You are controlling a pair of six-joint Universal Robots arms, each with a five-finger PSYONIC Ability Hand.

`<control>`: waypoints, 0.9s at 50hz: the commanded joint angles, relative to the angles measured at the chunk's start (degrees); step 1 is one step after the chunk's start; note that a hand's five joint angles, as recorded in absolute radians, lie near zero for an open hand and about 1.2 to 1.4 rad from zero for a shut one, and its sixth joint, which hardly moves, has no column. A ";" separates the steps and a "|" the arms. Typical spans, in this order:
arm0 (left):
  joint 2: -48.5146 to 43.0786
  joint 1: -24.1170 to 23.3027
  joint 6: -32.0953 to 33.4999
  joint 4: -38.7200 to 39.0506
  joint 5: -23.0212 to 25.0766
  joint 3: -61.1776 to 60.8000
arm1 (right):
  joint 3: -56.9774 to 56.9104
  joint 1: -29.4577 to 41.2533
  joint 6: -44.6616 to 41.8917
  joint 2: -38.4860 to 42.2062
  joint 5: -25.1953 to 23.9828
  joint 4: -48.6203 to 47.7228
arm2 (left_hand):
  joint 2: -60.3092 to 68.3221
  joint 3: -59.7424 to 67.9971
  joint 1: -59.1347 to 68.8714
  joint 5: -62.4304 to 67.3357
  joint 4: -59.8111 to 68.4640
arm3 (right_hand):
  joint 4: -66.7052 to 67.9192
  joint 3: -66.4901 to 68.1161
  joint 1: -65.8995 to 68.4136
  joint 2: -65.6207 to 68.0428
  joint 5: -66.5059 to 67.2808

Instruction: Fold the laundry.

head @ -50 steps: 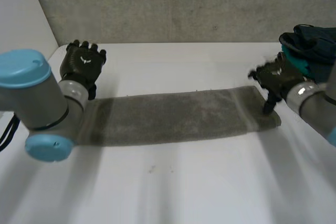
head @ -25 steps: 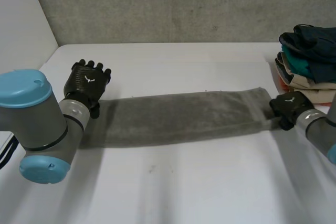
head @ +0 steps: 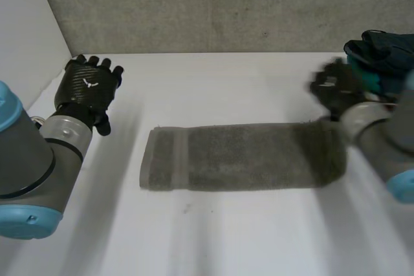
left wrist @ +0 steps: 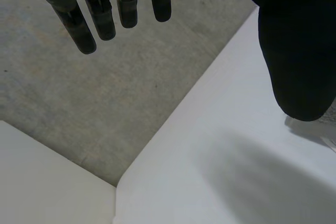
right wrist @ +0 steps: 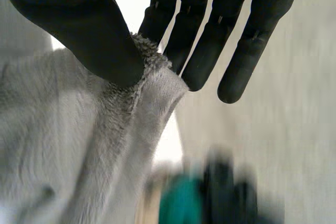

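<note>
A long grey towel (head: 239,156) lies flat across the middle of the white table (head: 226,244), its banded end to the left. My right hand (head: 333,88) is raised over the towel's right end. In the right wrist view its thumb (right wrist: 73,24) pinches a corner of the towel (right wrist: 68,145) against straight fingers (right wrist: 199,35), and the cloth hangs down from that grip. My left hand (head: 87,88) hovers off the towel, well left of its banded end. Its fingers (left wrist: 105,9) are straight and hold nothing.
A stack of folded clothes (head: 381,56), dark blue and teal on top, stands at the back right just behind my right hand; it shows again (right wrist: 189,203) below the held corner. A grey wall (head: 213,4) closes the back, a white panel (head: 26,37) the left.
My right hand closed on the towel's right corner and lifted it. The towel's left end slid right, away from my left hand, which rose and drew back to the left.
</note>
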 commanded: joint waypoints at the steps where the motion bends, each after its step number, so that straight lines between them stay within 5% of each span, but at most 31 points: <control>1: 3.23 1.39 -1.99 -0.08 0.29 -2.98 | -2.97 21.65 0.00 8.70 -10.62 -10.95 | -1.70 -2.14 -0.69 -2.71 -1.59 | 11.40 11.96 16.25 12.66 12.94; 11: 3.49 1.83 -1.99 0.10 0.29 -5.63 | -9.48 32.83 -4.04 22.95 -15.73 -9.37 | -1.70 -2.14 -0.69 -2.71 -1.59 | 11.40 11.96 16.25 12.66 12.94; 15: 3.49 2.18 -1.99 0.19 0.29 -5.80 | -8.78 32.39 -2.30 19.37 -10.65 -9.37 | -1.70 -2.14 -0.69 -2.71 -1.59 | -58.60 -58.04 -53.75 -57.34 -57.06; 21: 3.49 2.36 -1.82 0.19 0.29 -5.10 | -4.39 28.10 11.22 11.01 -0.53 -8.41 | -1.70 -2.14 -0.69 -2.71 -1.59 | -58.60 -58.04 -53.75 -57.34 -57.06; 28: 3.41 1.04 -1.73 0.28 0.64 -4.13 | 2.29 16.75 30.57 2.13 0.10 0.46 | -1.70 -2.14 -0.69 -2.71 -1.59 | -58.60 -58.04 -53.75 -57.34 -57.06; 37: -0.28 -7.04 -2.08 0.63 2.22 -0.89 | 8.98 9.98 28.75 4.32 0.54 4.08 | -1.70 -2.14 -0.69 -2.71 -1.59 | -58.60 -58.04 -53.75 -57.34 -57.06; 45: -8.89 -16.71 -6.56 1.15 4.94 2.63 | 13.28 8.04 26.98 4.76 0.45 -2.94 | -0.98 -1.42 0.03 -1.99 -0.87 | -55.82 -55.26 -50.97 -54.57 -54.28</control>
